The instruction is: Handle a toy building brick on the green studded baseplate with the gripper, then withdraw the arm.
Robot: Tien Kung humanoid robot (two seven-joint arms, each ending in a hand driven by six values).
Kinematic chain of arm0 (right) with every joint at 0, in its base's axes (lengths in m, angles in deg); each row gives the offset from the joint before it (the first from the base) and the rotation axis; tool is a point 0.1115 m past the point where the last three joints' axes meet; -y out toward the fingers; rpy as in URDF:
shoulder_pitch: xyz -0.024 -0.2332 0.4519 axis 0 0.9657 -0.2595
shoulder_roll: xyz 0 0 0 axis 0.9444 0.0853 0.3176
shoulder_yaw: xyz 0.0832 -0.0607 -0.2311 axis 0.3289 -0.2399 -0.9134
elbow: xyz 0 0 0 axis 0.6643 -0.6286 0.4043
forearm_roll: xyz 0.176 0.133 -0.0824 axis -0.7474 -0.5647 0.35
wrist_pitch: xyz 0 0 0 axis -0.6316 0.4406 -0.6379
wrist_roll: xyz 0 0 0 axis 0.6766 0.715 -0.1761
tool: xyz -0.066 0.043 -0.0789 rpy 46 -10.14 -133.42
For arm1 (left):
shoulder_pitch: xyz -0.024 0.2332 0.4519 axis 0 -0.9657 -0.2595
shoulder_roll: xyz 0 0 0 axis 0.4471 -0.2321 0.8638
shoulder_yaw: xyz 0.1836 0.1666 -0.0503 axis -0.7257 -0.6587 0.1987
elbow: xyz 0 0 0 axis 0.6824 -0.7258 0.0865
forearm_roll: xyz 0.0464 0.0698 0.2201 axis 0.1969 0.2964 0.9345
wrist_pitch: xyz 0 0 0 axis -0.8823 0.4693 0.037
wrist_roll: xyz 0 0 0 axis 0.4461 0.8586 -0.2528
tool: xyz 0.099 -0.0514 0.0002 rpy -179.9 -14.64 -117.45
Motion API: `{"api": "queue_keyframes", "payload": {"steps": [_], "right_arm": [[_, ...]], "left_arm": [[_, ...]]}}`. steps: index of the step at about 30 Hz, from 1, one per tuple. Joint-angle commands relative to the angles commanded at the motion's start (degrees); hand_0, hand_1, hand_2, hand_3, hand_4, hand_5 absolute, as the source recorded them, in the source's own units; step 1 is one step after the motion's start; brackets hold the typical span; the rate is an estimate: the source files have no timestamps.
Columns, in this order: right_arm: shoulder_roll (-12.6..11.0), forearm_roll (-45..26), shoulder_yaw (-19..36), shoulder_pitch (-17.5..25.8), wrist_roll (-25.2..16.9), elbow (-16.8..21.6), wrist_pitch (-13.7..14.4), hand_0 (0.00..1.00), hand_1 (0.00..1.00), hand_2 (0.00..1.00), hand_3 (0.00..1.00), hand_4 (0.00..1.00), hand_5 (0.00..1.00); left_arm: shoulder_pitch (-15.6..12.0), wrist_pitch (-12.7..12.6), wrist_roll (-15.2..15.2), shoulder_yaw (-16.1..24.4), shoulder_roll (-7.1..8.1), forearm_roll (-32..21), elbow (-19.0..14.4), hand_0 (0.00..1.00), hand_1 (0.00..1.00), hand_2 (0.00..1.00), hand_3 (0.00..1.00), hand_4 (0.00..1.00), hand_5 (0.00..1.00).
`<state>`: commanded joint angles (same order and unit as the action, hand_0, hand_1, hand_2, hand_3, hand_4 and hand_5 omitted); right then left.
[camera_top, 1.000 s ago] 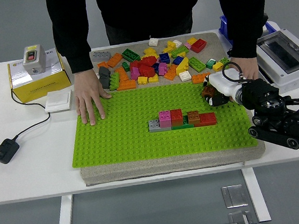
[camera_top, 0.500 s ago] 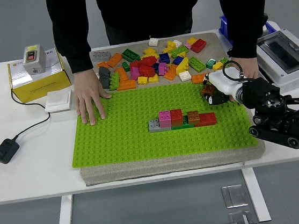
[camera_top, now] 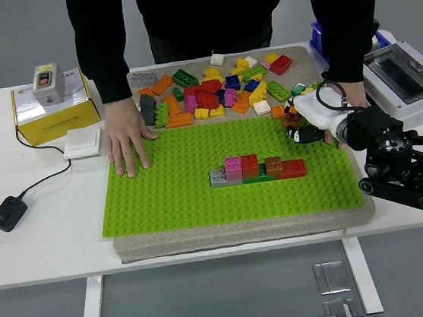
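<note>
Mid-task: right hand at 3 o'clock on green baseplate, fingers pinching a dark brown brick just over the studs; seating unconfirmed, release and arm withdrawal judged outstanding; left arm unseen.

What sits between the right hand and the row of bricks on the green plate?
Nothing visible. The right hand is over the green plate's far right corner, and only bare studs separate it from the row of bricks.

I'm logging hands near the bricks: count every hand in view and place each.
3. A person's hand lies flat on the green baseplate, far left corner; another at its far right corner, partly hidden; the robot's right hand beside that.
</note>
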<state>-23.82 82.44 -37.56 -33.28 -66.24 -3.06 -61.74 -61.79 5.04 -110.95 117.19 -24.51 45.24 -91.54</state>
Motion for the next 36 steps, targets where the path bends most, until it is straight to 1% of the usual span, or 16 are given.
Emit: {"api": "queue_keyframes", "payload": {"steps": [7,10,15,21,25,27,36], "right_arm": [[-5.7,6.8,3.0,2.6,0.4,9.2,0.7,0.111,0.173,0.566,0.718,0.54,0.378],[-7.4,9.5,3.1,3.4,0.0,13.4,1.4,0.111,0.173,0.566,0.718,0.54,0.378],[-8.7,12.0,2.9,4.3,-0.4,18.5,2.5,0.111,0.173,0.567,0.717,0.539,0.377],[-9.4,13.8,2.3,5.0,-1.1,23.2,3.8,0.112,0.171,0.566,0.717,0.539,0.375],[-9.8,14.2,1.3,5.1,-1.9,25.0,4.6,0.111,0.169,0.57,0.716,0.539,0.375],[-9.8,14.0,0.6,5.0,-2.6,25.2,5.0,0.111,0.169,0.57,0.716,0.539,0.375],[-9.4,13.4,-0.7,4.7,-4.0,23.6,5.6,0.116,0.169,0.572,0.715,0.538,0.369]], "left_arm": [[-0.2,-0.1,0.0,-0.1,-0.03,-0.2,0.0,0.693,0.662,0.622,0.664,0.187,0.7],[-0.1,-0.1,0.1,-0.1,0.0,-0.1,0.0,0.693,0.662,0.622,0.664,0.187,0.7],[-0.1,-0.1,0.1,-0.2,-0.03,-0.1,0.0,0.694,0.663,0.622,0.664,0.186,0.701],[0.0,-0.2,0.1,-0.2,0.0,0.0,0.0,0.694,0.662,0.621,0.665,0.184,0.703],[0.0,-0.2,0.1,-0.2,0.03,0.0,0.0,0.694,0.663,0.621,0.664,0.183,0.702],[0.0,-0.2,0.1,-0.2,0.04,0.1,0.0,0.694,0.663,0.621,0.664,0.183,0.702],[0.1,-0.1,0.0,-0.2,0.08,0.2,0.0,0.694,0.662,0.621,0.664,0.179,0.705]]}}
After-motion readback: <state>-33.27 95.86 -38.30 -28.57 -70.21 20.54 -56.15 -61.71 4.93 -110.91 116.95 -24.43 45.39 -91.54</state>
